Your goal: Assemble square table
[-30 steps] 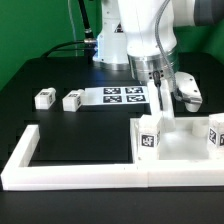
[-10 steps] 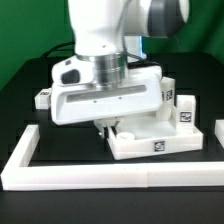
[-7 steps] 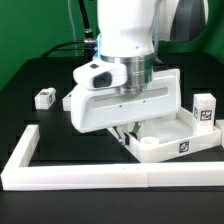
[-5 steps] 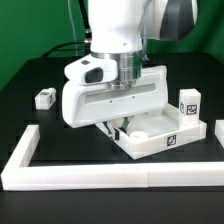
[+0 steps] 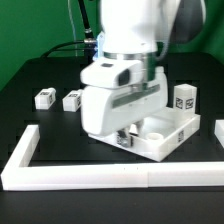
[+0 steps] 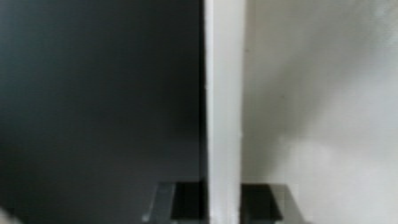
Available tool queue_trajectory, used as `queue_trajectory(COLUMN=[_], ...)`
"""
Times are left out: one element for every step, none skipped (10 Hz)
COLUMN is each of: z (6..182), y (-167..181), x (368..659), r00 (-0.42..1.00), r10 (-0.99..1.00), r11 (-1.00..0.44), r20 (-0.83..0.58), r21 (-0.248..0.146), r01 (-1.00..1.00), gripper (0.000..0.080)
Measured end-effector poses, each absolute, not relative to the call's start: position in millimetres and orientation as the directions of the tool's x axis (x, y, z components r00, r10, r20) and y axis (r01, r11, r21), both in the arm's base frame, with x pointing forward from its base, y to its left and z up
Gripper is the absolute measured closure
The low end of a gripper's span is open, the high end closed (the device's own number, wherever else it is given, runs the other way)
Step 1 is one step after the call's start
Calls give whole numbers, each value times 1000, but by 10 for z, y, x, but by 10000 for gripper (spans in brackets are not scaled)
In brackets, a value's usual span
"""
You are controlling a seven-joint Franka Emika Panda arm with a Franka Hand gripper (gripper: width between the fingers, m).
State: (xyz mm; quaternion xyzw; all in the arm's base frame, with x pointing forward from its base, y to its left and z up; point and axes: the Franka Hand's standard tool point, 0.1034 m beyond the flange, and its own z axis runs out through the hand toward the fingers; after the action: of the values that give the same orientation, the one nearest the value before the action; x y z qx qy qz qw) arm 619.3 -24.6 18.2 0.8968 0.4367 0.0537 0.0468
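— How far along would you say it is?

— Early, by the look of it. The slab lies rim-side up on the dark surface, skewed, just inside the white border wall. One leg block stands upright at its far corner toward the exterior view's right. I can't tell from here whether it is screwed home or only set in the hole.

— And the other legs?

— Two loose blocks sit side by side on the surface at the exterior view's left, well apart from the slab. I can't pick out a fourth. At least one round corner hole near the arm looks empty. So I'd judge most of the leg fitting is left to do.

— What are the jaws doing?

— They're down at the slab's near-left side, mostly hidden from outside by the big white hand. The wrist view is clearer. The slab's thin raised rim runs straight up between the two dark fingers, one on each side and right against it. So they're narrowed to little more than the rim's thickness and seem to be pinching it. They hold nothing else.
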Motion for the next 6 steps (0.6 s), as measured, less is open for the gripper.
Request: queue_trajectory(z=[222,263,273,269,272,273], y=[-95,18,-46,-81,-85,-94], x=[6306,6363,6326,6325,6327,6328], r00=[544,472,454,391,353,314], r10=[837,880,890,920,936,949], r11=[-546,-474,-455,-389,-350,-310], r20=[54,55,52,29,18,8], r21=[150,170,178,183,186,188], r01=[824,864,872,903,918,932], gripper=[732,732,732,732,732,732])
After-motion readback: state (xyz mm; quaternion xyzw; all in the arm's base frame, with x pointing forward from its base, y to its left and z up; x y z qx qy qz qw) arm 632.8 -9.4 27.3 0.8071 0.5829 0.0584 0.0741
